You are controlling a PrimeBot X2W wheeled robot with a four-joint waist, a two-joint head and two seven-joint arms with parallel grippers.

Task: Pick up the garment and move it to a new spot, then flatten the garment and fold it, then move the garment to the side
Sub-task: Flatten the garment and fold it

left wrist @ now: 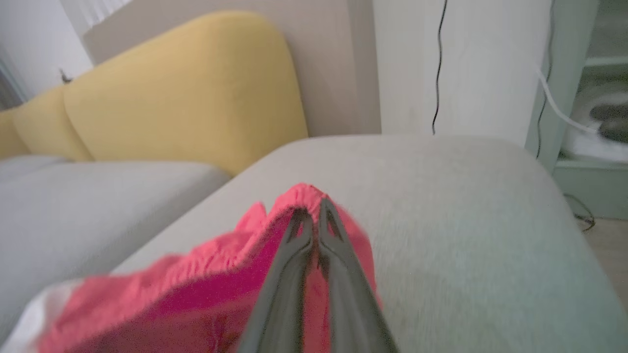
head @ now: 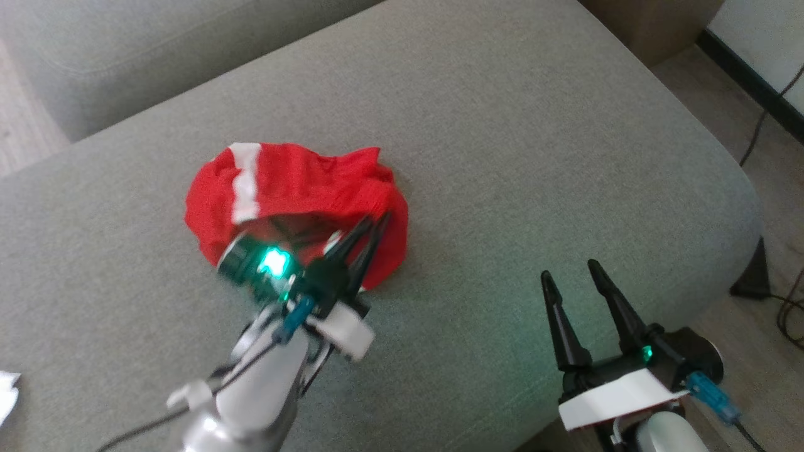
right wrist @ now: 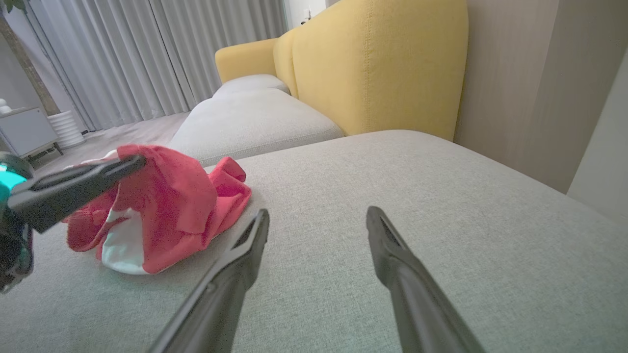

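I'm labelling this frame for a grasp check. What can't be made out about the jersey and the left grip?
- Head view: garment print, hidden in its own crumpled folds and behind the left gripper.
- Left wrist view: how much cloth is pinched; blurred, fabric wraps the fingertips.
- Head view: white object, cut off by left edge.

From my station the garment (head: 295,182) reads as soft, crumpled red cloth with a fine knit texture and white cloth trim, the seat cushion (head: 534,144) as coarse matt grey weave, and the right gripper (head: 570,269) as smooth matt dark plastic fingers (head: 559,326) above a white plastic mount (head: 619,392).
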